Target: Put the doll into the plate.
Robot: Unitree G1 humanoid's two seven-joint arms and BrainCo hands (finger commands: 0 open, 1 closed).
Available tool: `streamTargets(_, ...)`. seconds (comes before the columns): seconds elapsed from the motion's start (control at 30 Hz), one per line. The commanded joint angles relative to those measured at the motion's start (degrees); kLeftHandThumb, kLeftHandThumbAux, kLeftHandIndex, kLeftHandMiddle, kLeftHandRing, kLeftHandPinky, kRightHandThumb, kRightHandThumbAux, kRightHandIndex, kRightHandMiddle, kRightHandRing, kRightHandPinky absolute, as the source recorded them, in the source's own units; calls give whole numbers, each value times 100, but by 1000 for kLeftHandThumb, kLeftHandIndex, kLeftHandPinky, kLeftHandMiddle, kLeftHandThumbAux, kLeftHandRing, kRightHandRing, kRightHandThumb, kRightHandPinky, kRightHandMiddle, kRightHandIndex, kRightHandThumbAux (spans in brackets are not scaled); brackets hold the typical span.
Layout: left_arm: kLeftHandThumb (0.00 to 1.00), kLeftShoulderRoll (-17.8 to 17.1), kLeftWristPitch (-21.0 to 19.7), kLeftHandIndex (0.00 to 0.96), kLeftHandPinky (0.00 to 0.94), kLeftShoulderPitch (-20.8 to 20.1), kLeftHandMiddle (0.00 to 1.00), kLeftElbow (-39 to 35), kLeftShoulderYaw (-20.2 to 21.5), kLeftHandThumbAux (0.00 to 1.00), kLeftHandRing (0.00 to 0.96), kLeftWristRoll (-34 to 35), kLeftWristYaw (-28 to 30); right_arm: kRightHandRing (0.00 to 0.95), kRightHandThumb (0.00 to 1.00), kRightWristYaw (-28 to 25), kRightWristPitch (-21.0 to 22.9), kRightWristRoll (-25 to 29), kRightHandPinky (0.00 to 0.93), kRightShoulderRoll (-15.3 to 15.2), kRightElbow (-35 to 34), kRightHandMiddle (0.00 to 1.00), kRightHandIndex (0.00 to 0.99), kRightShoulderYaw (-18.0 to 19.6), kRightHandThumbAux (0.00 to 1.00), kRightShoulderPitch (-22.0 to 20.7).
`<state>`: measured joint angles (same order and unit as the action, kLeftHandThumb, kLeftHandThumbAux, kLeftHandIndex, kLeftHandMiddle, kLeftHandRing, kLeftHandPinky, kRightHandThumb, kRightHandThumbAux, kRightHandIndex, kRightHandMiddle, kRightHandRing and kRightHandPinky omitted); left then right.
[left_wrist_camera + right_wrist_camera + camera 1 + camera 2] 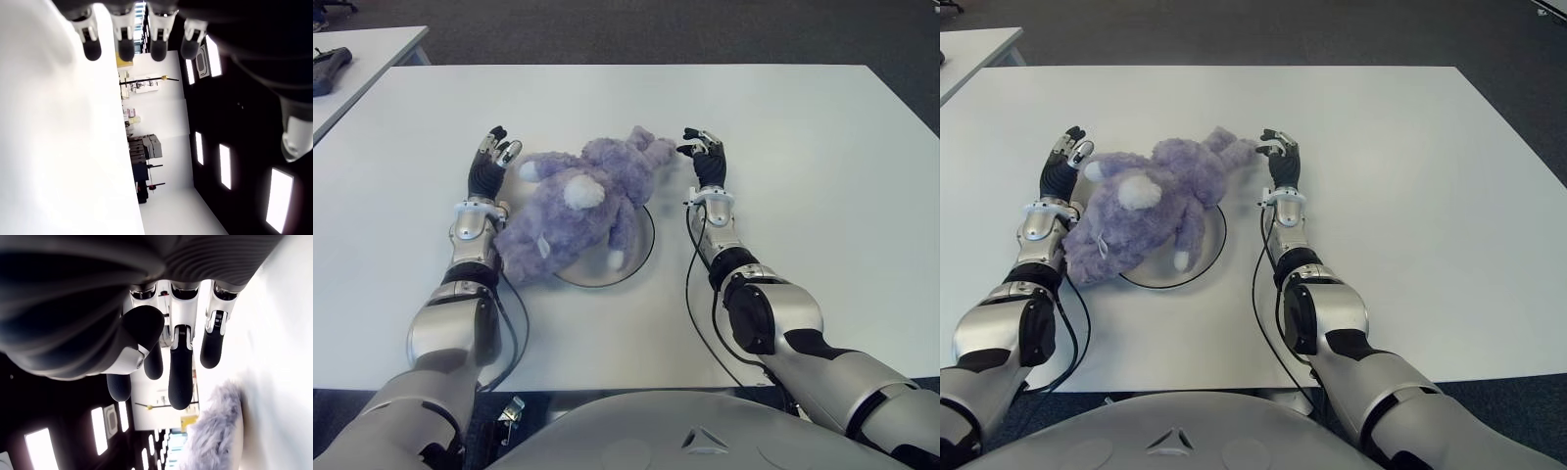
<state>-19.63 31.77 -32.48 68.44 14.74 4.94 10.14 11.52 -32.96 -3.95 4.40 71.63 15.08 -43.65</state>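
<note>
A purple plush doll [576, 203] lies across a white plate with a dark rim [641, 257], covering most of it and spilling over its left edge onto the table. My left hand [492, 159] is just left of the doll, fingers [122, 44] extended and holding nothing. On the doll's right, my right hand [705, 152] stands beside the doll's upper end, fingers [180, 374] relaxed and empty; a tuft of purple fur [215, 431] shows close to them.
The white table [803, 147] stretches wide to the right and behind the doll. A second white table [362, 59] with a dark object [328, 69] stands at the far left. Dark floor lies beyond the back edge.
</note>
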Motion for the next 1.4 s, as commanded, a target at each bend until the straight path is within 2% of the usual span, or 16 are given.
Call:
streamTargets(0.03,0,841,-147,0,0,1089,0,683,78,456,0,53,-164,460,1000,-70,681,229,405,796,648,261,433,148,688,1109)
streamTargets(0.17,0,1057,-59,0,0,1256,4,706,318,478,0,280,-221,461,1000,-146,658,258,406,784,642,262,433,183,688,1114)
streamTargets(0.43,0,1306,114,0,0,1497,18,760,463,486,0,340,-449,461,1000,-225,607,253,405,764,631,273,434,211,688,1132)
streamTargets(0.5,0,1354,116,0,12,1527,32,769,477,486,12,301,-695,461,1000,-236,592,244,407,767,628,277,434,205,688,1139)
streamTargets(0.63,0,1347,132,0,22,1501,42,755,481,487,21,258,-970,461,1000,-225,582,207,408,766,625,280,435,172,688,1148)
streamTargets(0.73,0,1358,200,3,22,1477,51,744,475,495,30,239,-1137,503,1000,-185,574,157,351,764,624,285,434,123,695,1159)
streamTargets(0.97,0,1383,393,22,30,1512,65,733,320,537,43,28,-1594,514,1000,-144,452,88,350,773,614,293,437,57,694,1188)
streamTargets(1.4,0,1435,450,28,46,1529,70,743,373,556,53,84,-1684,508,1000,-145,439,96,359,768,614,293,437,10,692,1184)
